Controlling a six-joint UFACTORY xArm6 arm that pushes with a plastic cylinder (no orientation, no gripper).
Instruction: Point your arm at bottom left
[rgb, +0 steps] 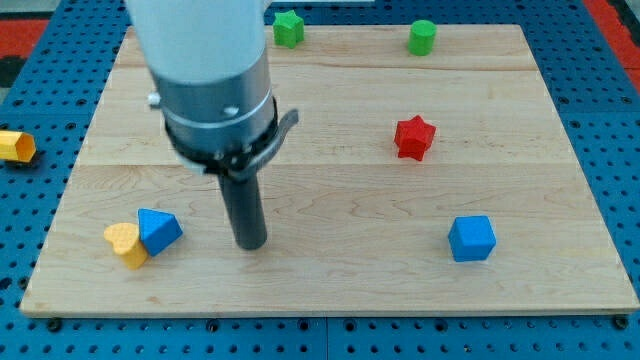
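My tip (250, 244) rests on the wooden board (340, 280) in its lower left part. A blue triangular block (158, 230) lies just to the left of the tip, touching a yellow heart-shaped block (125, 244) on its left. The tip stands apart from both, with a small gap to the blue one. The arm's grey and white body (205, 70) fills the view's upper left.
A red star block (413, 137) lies right of centre. A blue cube (471, 238) sits at the lower right. A green star block (289, 27) and a green cylinder (422, 37) sit at the top edge. A yellow block (15, 146) lies off the board, left.
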